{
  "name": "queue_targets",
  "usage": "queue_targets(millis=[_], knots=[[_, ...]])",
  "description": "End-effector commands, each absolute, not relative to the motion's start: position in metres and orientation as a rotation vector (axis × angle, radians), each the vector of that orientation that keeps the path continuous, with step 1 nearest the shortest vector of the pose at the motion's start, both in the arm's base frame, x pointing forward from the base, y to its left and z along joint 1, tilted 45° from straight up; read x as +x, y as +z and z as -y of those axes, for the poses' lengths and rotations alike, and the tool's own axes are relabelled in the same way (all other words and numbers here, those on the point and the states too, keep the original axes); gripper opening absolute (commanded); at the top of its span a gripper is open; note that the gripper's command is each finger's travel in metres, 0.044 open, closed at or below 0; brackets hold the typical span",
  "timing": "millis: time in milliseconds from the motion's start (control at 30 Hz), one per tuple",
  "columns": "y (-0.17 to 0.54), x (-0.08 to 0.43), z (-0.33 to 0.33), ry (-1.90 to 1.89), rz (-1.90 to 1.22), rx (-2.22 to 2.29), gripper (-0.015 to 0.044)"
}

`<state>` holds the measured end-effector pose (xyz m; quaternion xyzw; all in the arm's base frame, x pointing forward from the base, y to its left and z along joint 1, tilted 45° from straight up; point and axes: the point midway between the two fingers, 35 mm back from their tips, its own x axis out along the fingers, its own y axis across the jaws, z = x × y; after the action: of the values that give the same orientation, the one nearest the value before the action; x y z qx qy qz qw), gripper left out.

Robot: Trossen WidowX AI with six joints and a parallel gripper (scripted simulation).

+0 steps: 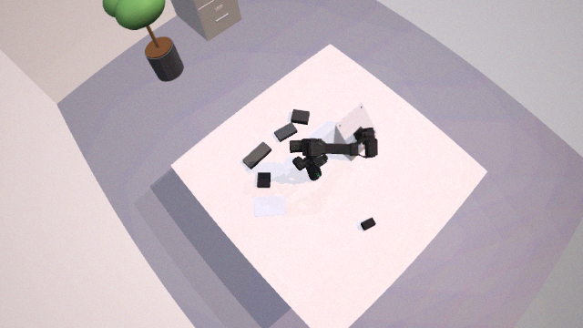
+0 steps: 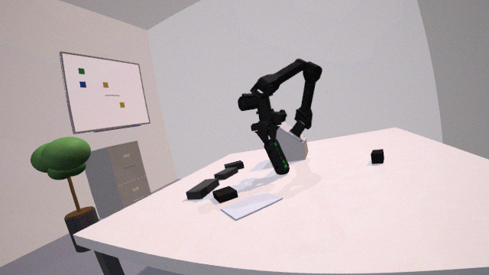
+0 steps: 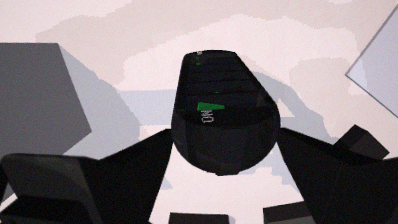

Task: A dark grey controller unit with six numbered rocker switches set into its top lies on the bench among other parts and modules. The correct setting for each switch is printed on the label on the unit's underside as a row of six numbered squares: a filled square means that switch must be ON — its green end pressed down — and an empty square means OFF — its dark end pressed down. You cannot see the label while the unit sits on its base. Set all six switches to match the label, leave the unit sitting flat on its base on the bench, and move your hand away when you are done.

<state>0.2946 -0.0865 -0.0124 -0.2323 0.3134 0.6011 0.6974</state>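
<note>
One controller unit (image 1: 316,171) (image 2: 277,157) (image 3: 225,120) sits pinched between the widely parted fingers of my gripper (image 1: 313,160) (image 2: 269,140) (image 3: 224,134), tilted above the bench (image 1: 392,191) (image 2: 344,214) (image 3: 165,20). Green switch ends show. Near the filing cabinet (image 1: 213,20) (image 2: 120,176), a dark pot (image 1: 165,64) (image 2: 82,225) contains brown soil (image 1: 159,47) (image 2: 79,212) and a green-topped plant (image 1: 138,11) (image 2: 65,156).

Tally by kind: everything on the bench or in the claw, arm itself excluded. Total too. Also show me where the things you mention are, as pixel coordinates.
Controller unit (image 1: 314,171) (image 2: 276,156) (image 3: 225,145): 1
Plain dark blocks (image 1: 257,155) (image 2: 202,189) (image 3: 361,142): 5
Pale flat sheet (image 1: 270,206) (image 2: 252,205) (image 3: 380,65): 1
Grey sloped box (image 1: 352,122) (image 2: 292,148) (image 3: 40,95): 1
Total: 8
</note>
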Motion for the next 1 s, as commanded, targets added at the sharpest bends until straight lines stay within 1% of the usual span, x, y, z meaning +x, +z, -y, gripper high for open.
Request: queue_targets(millis=[0, 967], knots=[[-0.021, 0.293, 0.082, 1.367, -0.702, -0.507, 0.0338], [-0.041, 0.290, 0.093, 1.366, -0.702, -0.508, 0.0338]])
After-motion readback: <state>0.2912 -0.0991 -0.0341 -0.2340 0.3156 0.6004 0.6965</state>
